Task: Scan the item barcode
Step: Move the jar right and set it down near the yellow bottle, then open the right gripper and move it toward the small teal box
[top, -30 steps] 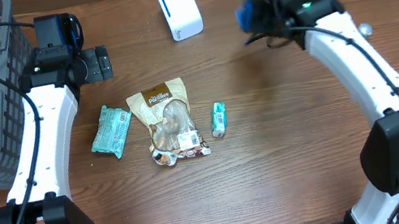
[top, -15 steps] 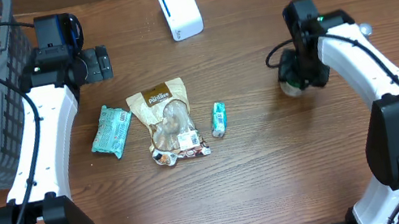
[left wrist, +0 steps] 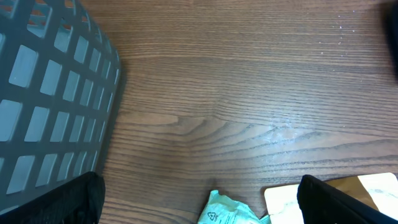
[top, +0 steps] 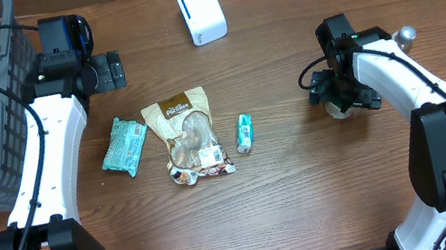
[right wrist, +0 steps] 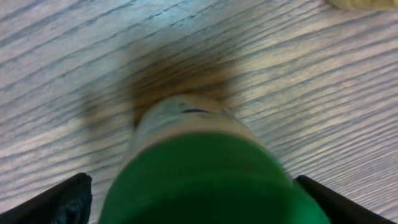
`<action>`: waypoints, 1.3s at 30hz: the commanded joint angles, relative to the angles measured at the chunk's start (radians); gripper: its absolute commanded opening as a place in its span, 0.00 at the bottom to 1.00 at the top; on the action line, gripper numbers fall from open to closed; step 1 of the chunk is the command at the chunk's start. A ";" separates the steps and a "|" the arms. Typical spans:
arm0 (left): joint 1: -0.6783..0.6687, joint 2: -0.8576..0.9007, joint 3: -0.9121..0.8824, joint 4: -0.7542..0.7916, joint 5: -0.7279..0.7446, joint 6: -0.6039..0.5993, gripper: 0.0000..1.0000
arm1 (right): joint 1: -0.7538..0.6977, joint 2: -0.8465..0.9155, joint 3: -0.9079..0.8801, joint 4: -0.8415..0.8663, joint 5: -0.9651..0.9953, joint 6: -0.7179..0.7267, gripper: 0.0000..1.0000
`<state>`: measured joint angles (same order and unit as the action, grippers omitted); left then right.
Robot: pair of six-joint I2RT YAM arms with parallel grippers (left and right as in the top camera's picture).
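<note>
Overhead camera looked straight down from high above; whole table [top: 312,210] in frame, far view. Left wrist camera angled down at wood, fairly near. Basket [left wrist: 50,93] wall at left edge, teal packet [left wrist: 227,211] and pouch [left wrist: 354,190] clipped at bottom edge; all three shared with overhead. Right wrist camera very near, blurred. Green-topped container [right wrist: 199,174] filled lower frame; overhead showed same container only partly.
</note>
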<state>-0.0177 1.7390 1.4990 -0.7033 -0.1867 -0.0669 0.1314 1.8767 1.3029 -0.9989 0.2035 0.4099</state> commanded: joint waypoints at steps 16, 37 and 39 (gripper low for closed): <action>-0.003 -0.018 0.020 0.003 -0.003 0.023 0.99 | -0.002 -0.008 0.411 -0.071 -0.290 -0.105 0.68; -0.003 -0.018 0.020 0.003 -0.003 0.023 1.00 | 0.041 -0.002 0.096 -0.062 0.108 -0.096 0.18; -0.003 -0.018 0.020 0.003 -0.003 0.023 1.00 | 0.022 -0.002 0.096 -0.062 0.151 -0.097 0.18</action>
<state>-0.0177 1.7390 1.4990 -0.7033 -0.1867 -0.0666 0.1867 1.8767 1.3987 -1.0641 0.1844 0.3111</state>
